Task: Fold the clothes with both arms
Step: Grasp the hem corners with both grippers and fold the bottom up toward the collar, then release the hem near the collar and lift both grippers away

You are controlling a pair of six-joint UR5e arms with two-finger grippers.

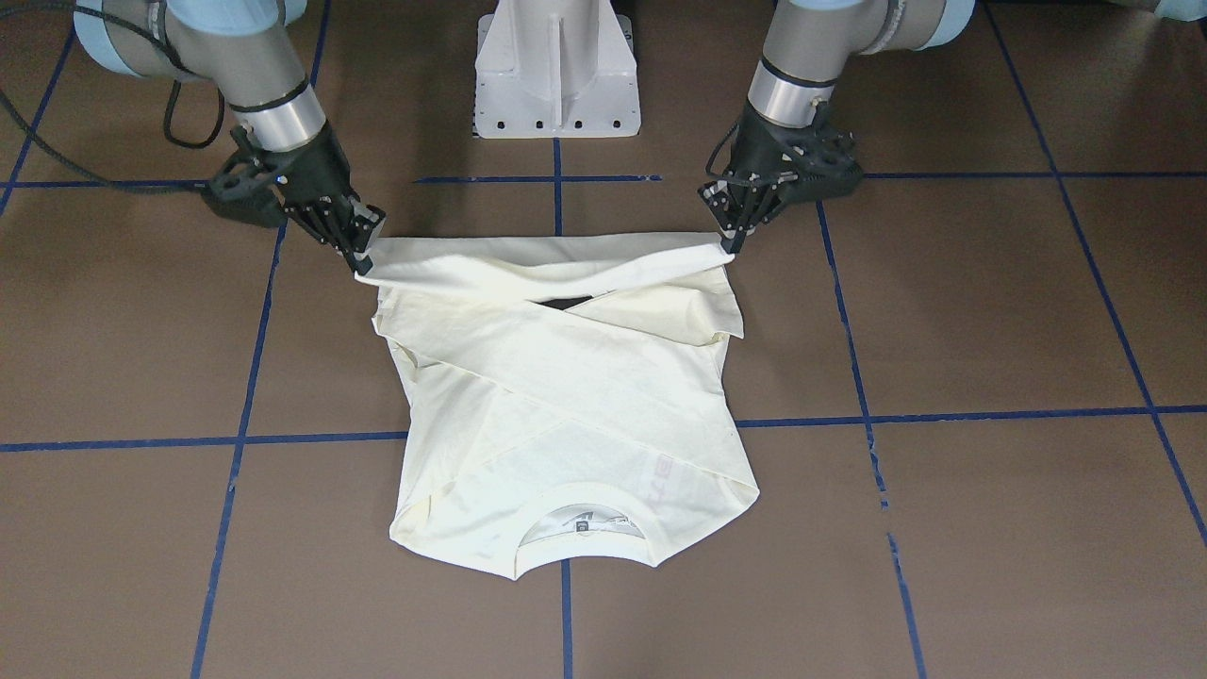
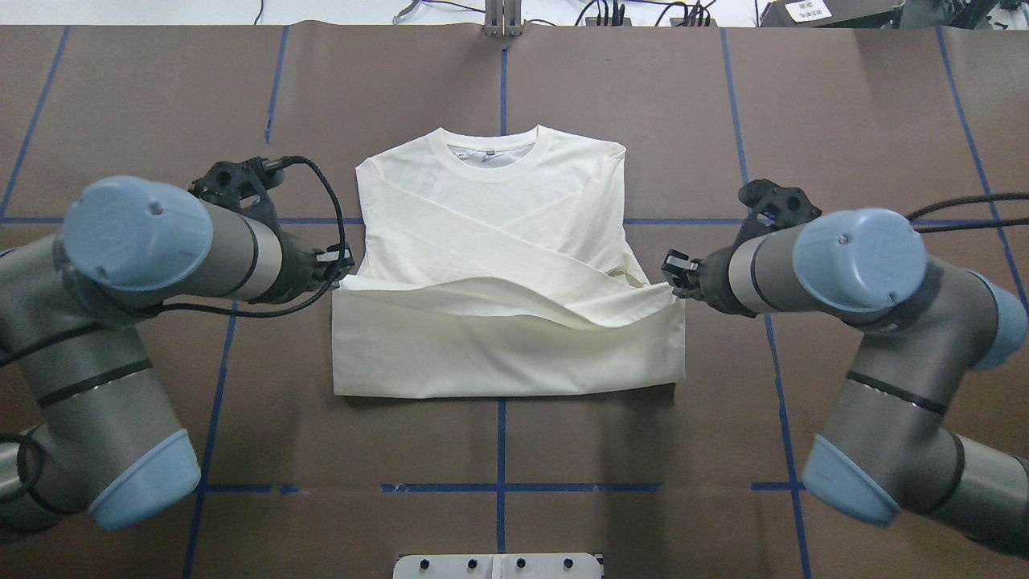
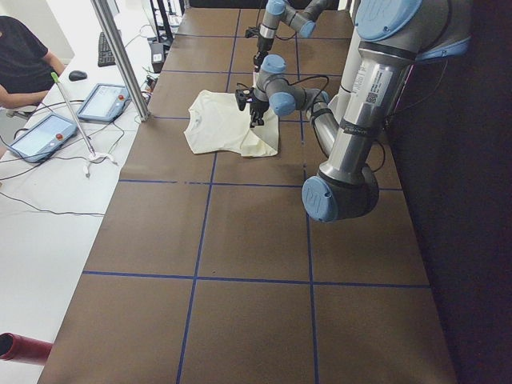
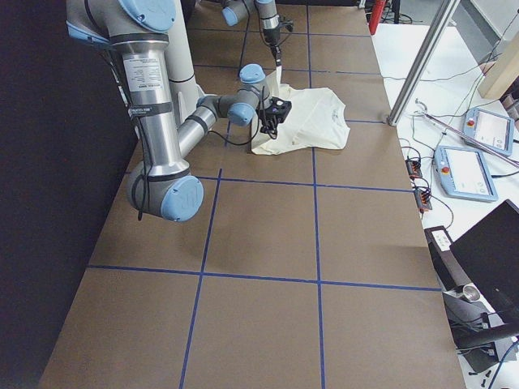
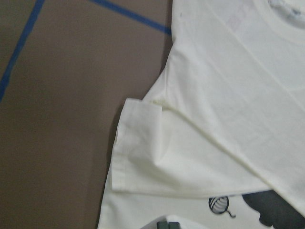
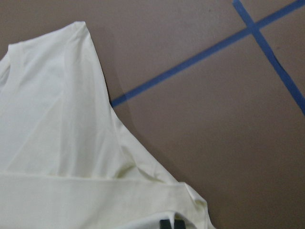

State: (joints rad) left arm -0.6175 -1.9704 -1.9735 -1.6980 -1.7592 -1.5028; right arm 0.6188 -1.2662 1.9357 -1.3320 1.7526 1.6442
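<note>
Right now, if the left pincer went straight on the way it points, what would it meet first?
Probably the cream shirt, whose lifted hem the left pincer grips; depth beyond is unclear.

From my feed, the brown desk is marked into squares by blue tape lines, with the white pedestal base standing at its robot-side edge. A metal post rises at the far edge. On the white side table beyond it lie two pendants, a keyboard and a mouse, near a person in black.
</note>
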